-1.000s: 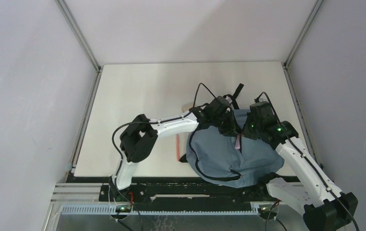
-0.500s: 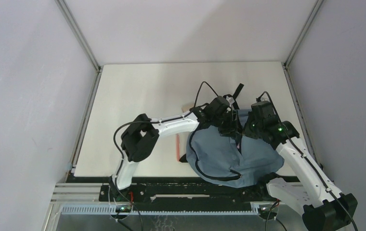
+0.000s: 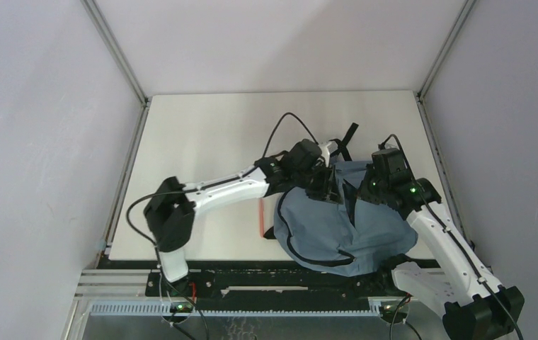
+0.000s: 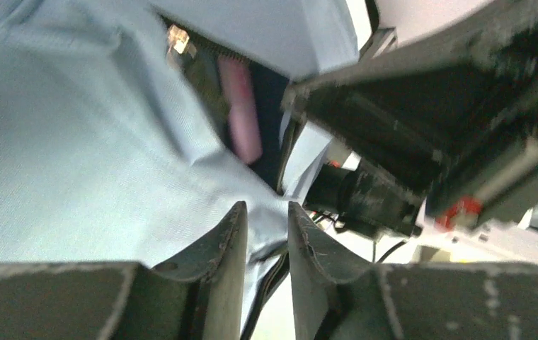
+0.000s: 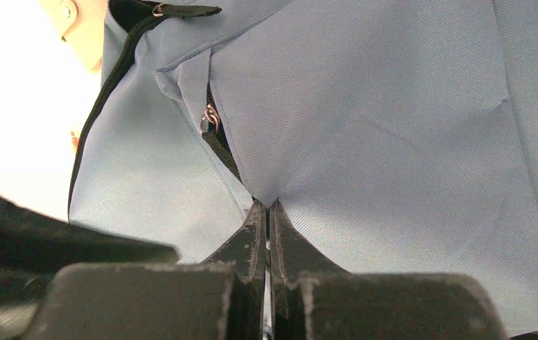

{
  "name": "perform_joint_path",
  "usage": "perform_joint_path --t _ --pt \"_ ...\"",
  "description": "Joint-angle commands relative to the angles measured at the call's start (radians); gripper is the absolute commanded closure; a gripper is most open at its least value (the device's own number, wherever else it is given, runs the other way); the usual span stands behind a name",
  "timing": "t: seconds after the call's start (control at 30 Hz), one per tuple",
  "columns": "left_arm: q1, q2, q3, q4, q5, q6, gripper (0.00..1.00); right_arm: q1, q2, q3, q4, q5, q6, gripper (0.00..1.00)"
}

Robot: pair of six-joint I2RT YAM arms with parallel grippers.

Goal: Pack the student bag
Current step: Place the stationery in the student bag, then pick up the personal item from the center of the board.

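Observation:
The dusty-blue student bag lies at the near right of the table, its opening facing up and away. My right gripper is shut on a fold of the bag's fabric at the edge of the opening, seen in the right wrist view next to a zipper pull. My left gripper hovers at the bag's far edge, its jaws a little apart and empty. A pink item sits inside the dark opening of the bag.
A thin orange-red pencil lies on the table just left of the bag. A tan object shows behind the left wrist. The bag's black strap trails toward the back. Walls enclose the table.
The pink item that showed at the bag's opening from above is now inside it. My left arm has drawn back to the left. The right gripper keeps its hold.

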Motion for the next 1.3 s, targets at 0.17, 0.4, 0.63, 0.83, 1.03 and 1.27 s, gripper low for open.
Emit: perform_joint_path --t 0.17,0.4,0.63,0.83,1.03,1.27 --pt "0.162 -0.244 -0.214 -0.176 -0.233 0.116 0.50 -0.014 -0.030 -0.012 0.055 -0.025 -0.008 1.00" --pt "0.316 -0.175 -0.205 -0.264 -0.438 0.135 0.12 -0.016 -0.043 -0.019 0.053 -0.028 -0.016 1.00" --pt "0.323 0.050 0.018 -0.362 -0.497 0.137 0.08 -0.016 -0.058 -0.019 0.049 -0.034 -0.016 1.00" --pt "0.324 0.155 0.106 -0.384 -0.551 0.095 0.11 -0.015 -0.061 -0.019 0.046 -0.030 -0.023 1.00" --pt "0.322 0.212 0.140 -0.361 -0.520 0.052 0.29 -0.016 -0.041 -0.019 0.060 -0.046 -0.020 1.00" --pt "0.323 0.253 0.134 -0.343 -0.510 -0.020 0.45 -0.017 -0.030 -0.019 0.071 -0.052 -0.025 1.00"
